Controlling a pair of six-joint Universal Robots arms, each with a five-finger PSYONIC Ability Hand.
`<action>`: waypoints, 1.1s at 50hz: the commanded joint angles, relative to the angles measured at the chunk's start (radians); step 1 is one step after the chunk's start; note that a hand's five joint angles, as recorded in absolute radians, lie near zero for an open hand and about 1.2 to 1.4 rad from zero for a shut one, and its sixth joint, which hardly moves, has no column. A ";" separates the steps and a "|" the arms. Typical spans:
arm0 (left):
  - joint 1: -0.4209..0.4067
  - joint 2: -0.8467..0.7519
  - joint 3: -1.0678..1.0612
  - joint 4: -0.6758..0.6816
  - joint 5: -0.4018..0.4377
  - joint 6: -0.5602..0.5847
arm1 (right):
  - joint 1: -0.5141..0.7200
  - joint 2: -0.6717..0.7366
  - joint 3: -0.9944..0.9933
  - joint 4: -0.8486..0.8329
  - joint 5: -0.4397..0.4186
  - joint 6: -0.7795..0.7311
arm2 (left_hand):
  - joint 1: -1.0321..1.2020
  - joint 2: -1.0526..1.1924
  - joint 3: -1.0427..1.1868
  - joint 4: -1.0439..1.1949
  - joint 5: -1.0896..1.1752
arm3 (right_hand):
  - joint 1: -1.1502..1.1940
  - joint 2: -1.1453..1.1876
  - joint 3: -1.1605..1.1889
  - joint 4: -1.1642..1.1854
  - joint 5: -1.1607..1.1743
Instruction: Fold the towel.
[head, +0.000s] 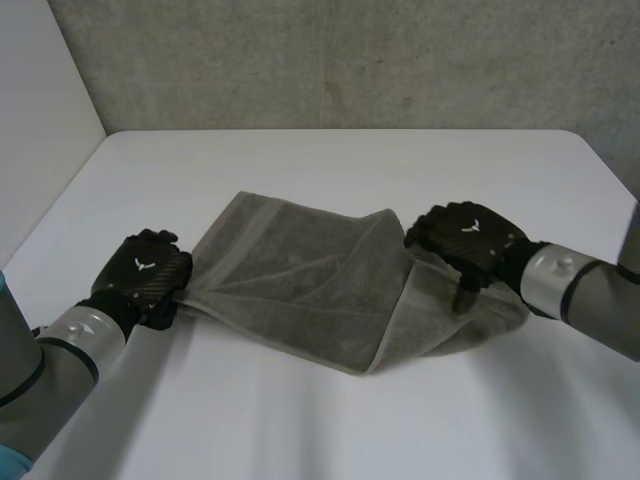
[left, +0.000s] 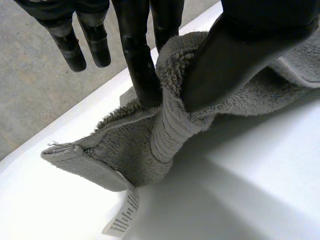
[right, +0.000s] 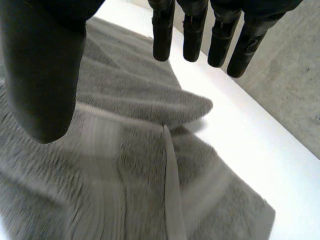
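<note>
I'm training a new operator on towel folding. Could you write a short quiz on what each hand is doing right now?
1. True or false: the left hand pinches the towel between thumb and finger.
2. What is the right hand doing? A) gripping a towel corner; B) open over the towel, gripping nothing; C) curled into an empty fist.
3. Fill in: near the left hand's pinch, a white ___ sticks out at the towel's corner.

Key: 1 true; 2 B; 3 label.
</note>
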 joint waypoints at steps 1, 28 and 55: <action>-0.003 0.010 -0.014 0.000 0.002 0.000 | 0.069 0.098 -0.121 0.041 0.002 0.002 | 0.135 0.062 -0.051 -0.059 0.075 | -0.009 -0.032 -0.043 -0.076 0.046; 0.003 0.017 -0.016 0.000 0.002 0.003 | 0.077 0.275 -0.231 0.249 0.068 -0.267 | 0.135 0.062 -0.051 -0.059 0.075 | 0.245 0.222 -0.043 -0.076 0.301; 0.001 0.024 -0.016 -0.018 0.001 0.002 | -0.092 -0.038 0.156 0.180 0.030 -0.267 | 0.135 0.062 -0.051 -0.059 0.075 | 1.035 1.012 -0.043 -0.076 1.090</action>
